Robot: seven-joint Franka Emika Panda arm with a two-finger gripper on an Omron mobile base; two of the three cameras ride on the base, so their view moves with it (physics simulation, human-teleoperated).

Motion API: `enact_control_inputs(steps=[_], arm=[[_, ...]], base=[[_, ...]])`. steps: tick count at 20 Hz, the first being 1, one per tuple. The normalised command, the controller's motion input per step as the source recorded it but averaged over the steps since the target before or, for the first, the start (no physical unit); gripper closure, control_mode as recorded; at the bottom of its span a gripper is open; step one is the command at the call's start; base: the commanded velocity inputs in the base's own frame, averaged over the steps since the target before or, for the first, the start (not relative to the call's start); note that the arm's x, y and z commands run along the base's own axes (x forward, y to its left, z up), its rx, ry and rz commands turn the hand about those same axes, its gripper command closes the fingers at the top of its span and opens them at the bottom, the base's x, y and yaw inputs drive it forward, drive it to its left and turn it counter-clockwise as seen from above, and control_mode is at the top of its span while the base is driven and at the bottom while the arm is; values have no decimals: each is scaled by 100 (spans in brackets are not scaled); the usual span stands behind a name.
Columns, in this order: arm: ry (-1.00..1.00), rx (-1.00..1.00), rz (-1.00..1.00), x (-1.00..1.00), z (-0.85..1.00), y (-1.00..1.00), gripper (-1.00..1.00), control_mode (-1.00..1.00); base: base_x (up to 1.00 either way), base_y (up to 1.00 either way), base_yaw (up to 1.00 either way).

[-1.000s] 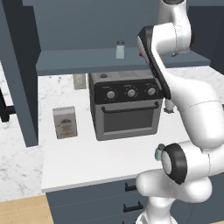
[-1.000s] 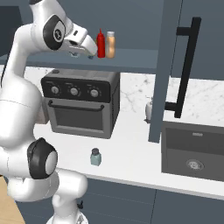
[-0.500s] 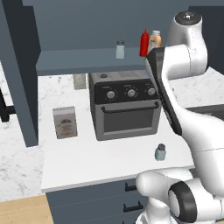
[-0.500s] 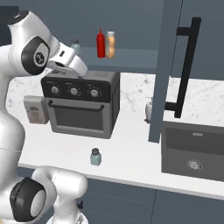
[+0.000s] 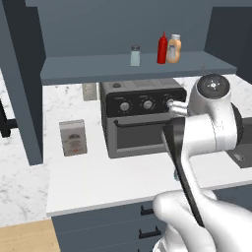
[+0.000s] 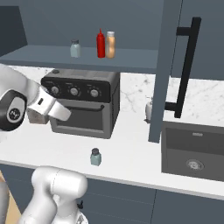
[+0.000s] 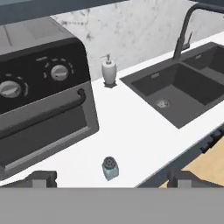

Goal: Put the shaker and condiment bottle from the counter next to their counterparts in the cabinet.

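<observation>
The arm has swung down from the cabinet (image 6: 131, 61), where the red bottle (image 6: 101, 43) stands touching the orange bottle (image 6: 110, 44), and its gripper (image 7: 111, 177), jaws spread wide and empty, now hangs above the shaker (image 7: 110, 168) on the counter (image 7: 131, 127) before the oven (image 7: 43, 96).

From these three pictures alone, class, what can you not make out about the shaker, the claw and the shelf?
- Shaker: in the left base view, the arm hides it.
- Claw: hand view's bottom edge cuts it off below the tips.
- Cabinet: top edge cuts it off above the shelf.
- Red bottle, orange bottle: too small to tell whether they touch.
</observation>
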Motion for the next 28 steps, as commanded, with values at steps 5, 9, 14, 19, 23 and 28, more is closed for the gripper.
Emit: enact_control_inputs(steps=[5, 9, 14, 19, 23, 28], arm=[[-25, -2, -21, -65, -93, 14, -100, -100], [-7, 0, -13, -43, -60, 16, -100, -100], [-3, -1, -4, -16, -53, 20, -100, -100], [-22, -9, -3, 0, -94, 14, -100, -100], [-31, -12, 0, 0, -100, 9, -100, -100], [-28, -5, 0, 2, -81, 0, -100, -100]], base=[[0, 0, 0], [0, 0, 0], [0, 0, 0], [0, 0, 0], [0, 0, 0], [0, 0, 0]])
